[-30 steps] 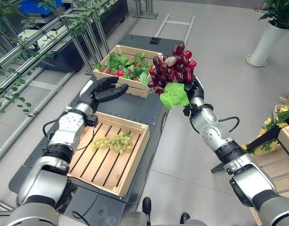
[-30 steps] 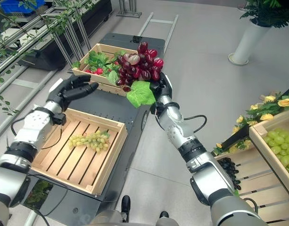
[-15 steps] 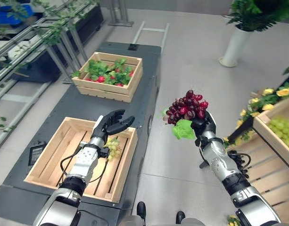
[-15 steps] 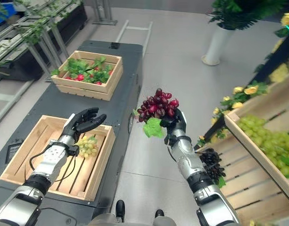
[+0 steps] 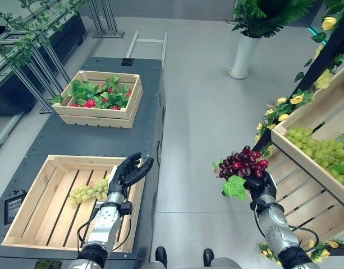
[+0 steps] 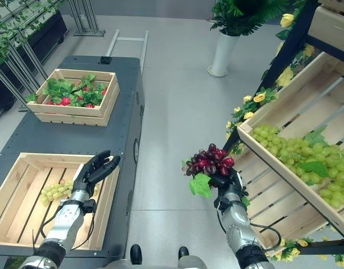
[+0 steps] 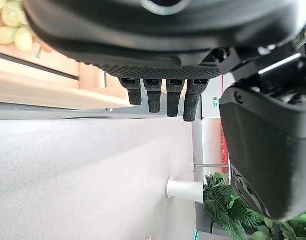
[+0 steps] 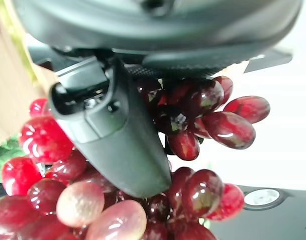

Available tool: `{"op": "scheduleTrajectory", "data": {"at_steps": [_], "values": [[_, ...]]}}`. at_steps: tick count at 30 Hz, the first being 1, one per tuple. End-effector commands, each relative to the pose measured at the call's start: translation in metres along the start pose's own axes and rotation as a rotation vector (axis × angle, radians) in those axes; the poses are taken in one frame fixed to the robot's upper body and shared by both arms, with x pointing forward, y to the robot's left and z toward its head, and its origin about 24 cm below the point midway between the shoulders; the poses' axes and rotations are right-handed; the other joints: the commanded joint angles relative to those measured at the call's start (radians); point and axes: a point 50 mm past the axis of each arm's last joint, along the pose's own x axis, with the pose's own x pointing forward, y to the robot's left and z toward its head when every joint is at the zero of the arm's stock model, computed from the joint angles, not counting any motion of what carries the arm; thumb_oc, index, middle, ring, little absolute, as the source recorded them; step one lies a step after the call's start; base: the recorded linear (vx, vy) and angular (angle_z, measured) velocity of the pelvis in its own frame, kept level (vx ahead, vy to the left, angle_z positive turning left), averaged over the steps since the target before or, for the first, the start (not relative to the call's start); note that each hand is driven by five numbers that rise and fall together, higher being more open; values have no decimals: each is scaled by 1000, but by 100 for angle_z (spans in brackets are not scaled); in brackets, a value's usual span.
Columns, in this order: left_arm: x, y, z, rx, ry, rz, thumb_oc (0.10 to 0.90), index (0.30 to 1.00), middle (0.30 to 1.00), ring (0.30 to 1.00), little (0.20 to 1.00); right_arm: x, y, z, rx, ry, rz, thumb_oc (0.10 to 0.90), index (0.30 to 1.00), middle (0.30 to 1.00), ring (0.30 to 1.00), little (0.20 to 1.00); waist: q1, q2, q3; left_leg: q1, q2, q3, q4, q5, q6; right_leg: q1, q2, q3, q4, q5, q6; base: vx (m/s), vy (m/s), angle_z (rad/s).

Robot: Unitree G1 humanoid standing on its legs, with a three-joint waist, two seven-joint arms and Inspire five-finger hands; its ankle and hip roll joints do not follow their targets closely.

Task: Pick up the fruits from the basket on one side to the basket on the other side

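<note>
one red grape bunch (image 5: 242, 163) in right hand (image 5: 265, 189) over open floor (image 5: 200, 112).

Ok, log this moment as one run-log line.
right hand: shut on red grape bunch, over floor | left hand: open, above crate | green grapes: in crate

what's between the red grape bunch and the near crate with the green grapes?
In the left eye view, bare grey floor separates the red grape bunch, held in the right robot hand, from the near crate.
</note>
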Motion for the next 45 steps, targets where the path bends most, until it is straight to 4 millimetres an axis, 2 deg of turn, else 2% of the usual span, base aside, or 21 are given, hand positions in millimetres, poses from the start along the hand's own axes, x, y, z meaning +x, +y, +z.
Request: {"op": "scheduleTrajectory", "data": {"at_steps": [1,5,10,12,15,16,19,20,22,24,27,31,33,39,45], "values": [[17,-10,37,12,-226,-22,800,900,900,900,900,12,-1,49,-47,-257,46,400,300,300,300,300,-1,41,-99,48,-9,-10,10,-158,-15,-29,34,-40,2,3,-34,36,22,-14],[19,-4,45,-6,-259,13,800,900,900,900,900,10,-18,45,-89,-231,-6,400,300,300,300,300,-15,46,-77,40,-4,4,10,-153,-13,-52,37,-25,20,2,-35,25,26,-10],[24,-6,56,-12,-295,32,800,900,900,900,900,13,-27,54,-91,-249,-41,400,300,300,300,300,-24,52,-40,14,2,15,26,-152,-12,-97,39,-13,65,-13,-40,-35,27,-16],[30,-8,71,-26,-347,42,800,900,900,900,900,19,-31,70,-38,-289,-51,400,300,300,300,300,-33,56,11,-41,7,21,81,-162,-14,-154,42,-8,130,-35,-50,-175,62,-4],[37,-12,87,-54,-399,51,800,900,900,900,900,24,-31,84,5,-334,-58,400,300,300,300,300,-42,55,67,-105,7,22,170,-180,-17,-209,50,-5,208,-61,-63,-160,47,-8],[37,-12,88,-56,-402,51,800,900,900,900,900,25,-31,85,7,-336,-58,400,300,300,300,300,-43,55,69,-110,7,21,178,-183,-17,-214,50,-5,213,-63,-64,-135,29,-12],[43,-19,102,-75,-456,43,800,900,900,900,900,29,-34,96,93,-372,-75,400,300,300,300,300,-44,43,121,-172,7,29,279,-213,-16,-261,51,-17,284,-83,-76,-163,18,-10],[45,-23,112,-79,-492,28,800,900,900,900,900,30,-37,103,139,-404,-89,400,300,300,300,300,-43,34,150,-215,9,32,352,-237,-14,-297,51,-23,338,-96,-83,-159,-1,2],[46,-25,118,-75,-511,24,800,900,900,900,900,31,-39,108,151,-425,-101,400,300,300,300,300,-43,30,165,-246,8,30,399,-253,-11,-324,53,-23,375,-105,-87,-134,-3,4],[49,-30,133,-84,-556,17,800,900,900,900,900,33,-39,125,138,-477,-120,400,300,300,300,300,-42,22,197,-310,5,27,495,-283,-9,-378,54,-31,448,-121,-98,-129,-2,5],[48,-31,141,-95,-590,2,800,900,900,900,900,31,-47,138,129,-517,-156,400,300,300,300,300,-45,21,225,-363,5,23,574,-312,-7,-424,58,-42,522,-143,-110,-49,7,4],[47,-31,149,-103,-620,-9,800,900,900,900,900,27,-59,153,125,-565,-198,400,300,300,300,300,-50,24,252,-406,6,20,627,-328,-4,-469,59,-49,584,-162,-119,-43,21,4],[47,-32,155,-104,-635,-16,800,900,900,900,900,27,-61,167,118,-607,-226,400,300,300,300,300,-49,25,272,-436,3,16,659,-335,-3,-498,61,-54,624,-173,-123,-66,14,3],[46,-34,162,-91,-657,-43,800,900,900,900,900,19,-77,206,130,-732,-291,400,300,300,300,300,-41,22,297,-509,4,-1,758,-371,3,-554,61,-64,714,-205,-137,-36,-20,3],[41,-36,173,-76,-701,-88,800,900,900,900,900,6,-83,250,12,-832,-325,400,300,300,300,300,-34,20,305,-559,5,-17,831,-394,8,-593,56,-68,780,-227,-145,0,-4,1]]}}
